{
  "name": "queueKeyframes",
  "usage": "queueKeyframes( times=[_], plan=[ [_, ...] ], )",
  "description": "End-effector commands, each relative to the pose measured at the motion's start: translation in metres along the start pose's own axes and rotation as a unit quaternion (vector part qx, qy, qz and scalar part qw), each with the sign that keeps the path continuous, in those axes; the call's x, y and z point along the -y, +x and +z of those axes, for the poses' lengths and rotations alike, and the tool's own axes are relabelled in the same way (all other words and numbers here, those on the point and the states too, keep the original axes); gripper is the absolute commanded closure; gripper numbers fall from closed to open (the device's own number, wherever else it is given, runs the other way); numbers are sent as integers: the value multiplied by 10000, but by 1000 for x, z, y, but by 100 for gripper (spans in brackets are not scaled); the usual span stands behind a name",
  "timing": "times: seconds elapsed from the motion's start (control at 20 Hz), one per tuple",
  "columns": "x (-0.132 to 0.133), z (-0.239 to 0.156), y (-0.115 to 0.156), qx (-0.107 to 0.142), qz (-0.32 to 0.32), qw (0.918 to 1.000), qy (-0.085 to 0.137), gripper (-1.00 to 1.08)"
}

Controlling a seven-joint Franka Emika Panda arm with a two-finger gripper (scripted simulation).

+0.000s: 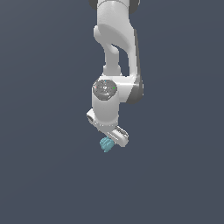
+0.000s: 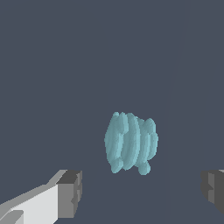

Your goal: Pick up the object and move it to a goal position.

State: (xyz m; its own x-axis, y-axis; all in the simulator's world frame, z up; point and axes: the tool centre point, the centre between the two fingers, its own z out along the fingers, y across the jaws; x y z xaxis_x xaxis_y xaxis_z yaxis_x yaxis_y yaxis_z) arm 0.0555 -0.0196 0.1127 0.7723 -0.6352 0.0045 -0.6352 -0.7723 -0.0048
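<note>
The object (image 1: 106, 145), a small teal-blue blob with lumpy ridges running across it, sits low in the exterior view, a little to the exterior view's left of centre, against a plain dark slate ground (image 1: 43, 175) that fills the whole scene. Its left part shows clear of the robot; its right side is tucked under the lower end of the gripper (image 1: 114, 141), so the two overlap in that view and it cannot be told from there whether they touch. The white arm (image 1: 114, 39) comes down from the top of the exterior view, bends through a rounded joint with a grey disc face (image 1: 104, 89), and ends in the white hand just above and to the exterior view's right of the blob. In the wrist view the object (image 2: 130, 142) lies ahead of the fingers and between their lines, with dark ground visible all around it. One grey fingertip (image 2: 70, 194) on a white finger stands to one side and the other grey fingertip (image 2: 213, 189) at the opposite edge, well apart from each other, with a wide gap that is larger than the blob. The jaws are spread and neither pad touches the object in that view.
</note>
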Motion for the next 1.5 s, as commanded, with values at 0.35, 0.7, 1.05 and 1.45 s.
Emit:
queueKeyframes(
  times=[0.35,0.7,1.05,1.45],
  plan=[
    [-2,16,9,19,678,9977,-23,-92],
    [-2,18,10,21,716,9974,-26,-92],
    [-3,48,9,21,733,9973,-26,-92],
    [-2,67,10,21,744,9972,-25,-92]
  ],
)
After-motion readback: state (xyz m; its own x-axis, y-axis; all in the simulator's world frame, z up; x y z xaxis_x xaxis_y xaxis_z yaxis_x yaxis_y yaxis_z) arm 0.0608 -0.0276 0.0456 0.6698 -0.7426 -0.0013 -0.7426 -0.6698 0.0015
